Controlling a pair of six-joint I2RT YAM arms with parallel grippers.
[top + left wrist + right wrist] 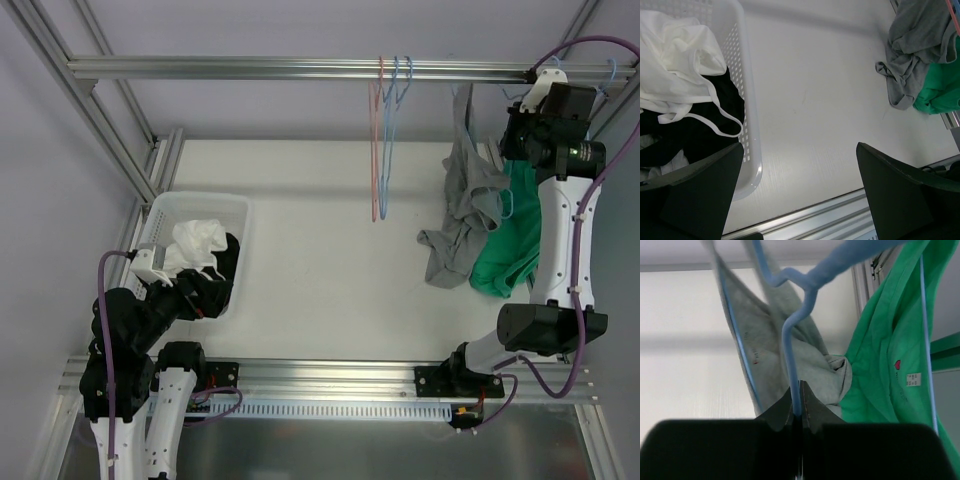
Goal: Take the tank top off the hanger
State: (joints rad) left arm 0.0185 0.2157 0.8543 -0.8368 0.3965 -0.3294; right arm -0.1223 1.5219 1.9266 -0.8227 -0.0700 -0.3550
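Right end effector (797, 412): clamped on blue hanger (788, 345).
Left end effector (800, 150): fingers apart, at basket (747, 125), lower left.
Grey tank top (817, 367): hung on hanger.

Grey tank top (465, 200), green garment (505, 250) (red heart mark (897, 364)), light-blue hanger (791, 365), white basket (200, 198).

Robotics lab bench; aluminium-profile frame (250, 68), plain white tabletop (320, 270), bare grey walls (250, 25)

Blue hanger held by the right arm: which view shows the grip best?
Right wrist: the fingers of the right gripper are shut on the blue hanger. Top external shows just a blue sliver beside the grey tank top; left wrist shows only that top and a green garment.
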